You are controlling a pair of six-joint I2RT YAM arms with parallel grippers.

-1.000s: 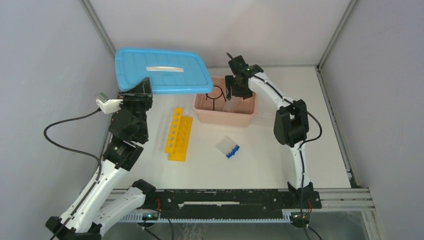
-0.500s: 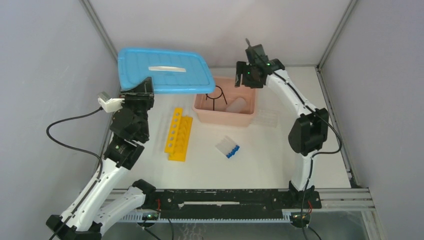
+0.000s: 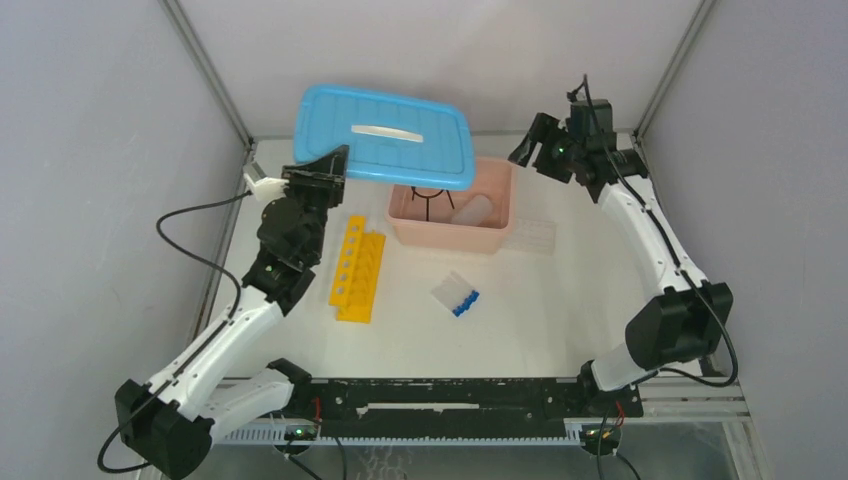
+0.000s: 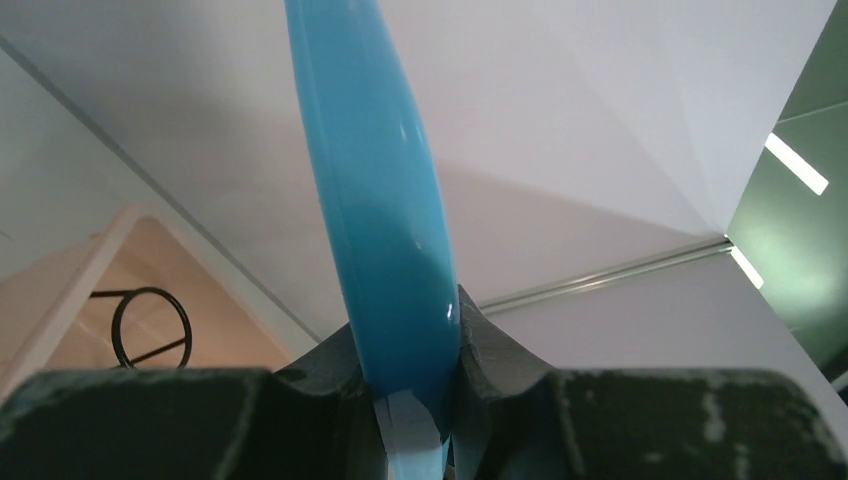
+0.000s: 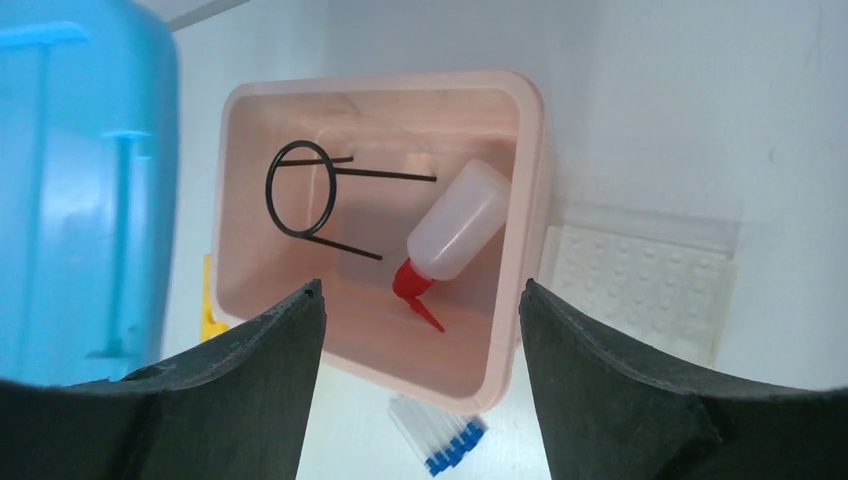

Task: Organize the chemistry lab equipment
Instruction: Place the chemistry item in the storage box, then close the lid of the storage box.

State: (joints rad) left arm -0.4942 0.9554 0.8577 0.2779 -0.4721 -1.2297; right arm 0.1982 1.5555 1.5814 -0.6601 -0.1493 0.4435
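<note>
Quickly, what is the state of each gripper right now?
left gripper: shut on the blue lid.
right gripper: open, holding nothing.

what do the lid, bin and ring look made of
Lid: blue plastic, it seems, glossy; a bright highlight runs along its edge in the left wrist view.
Bin: pale pink plastic, smooth, with a rounded moulded rim; slightly translucent, perhaps.
Ring: thin black wire, probably metal, painted or coated; the pictures do not settle which.
</note>
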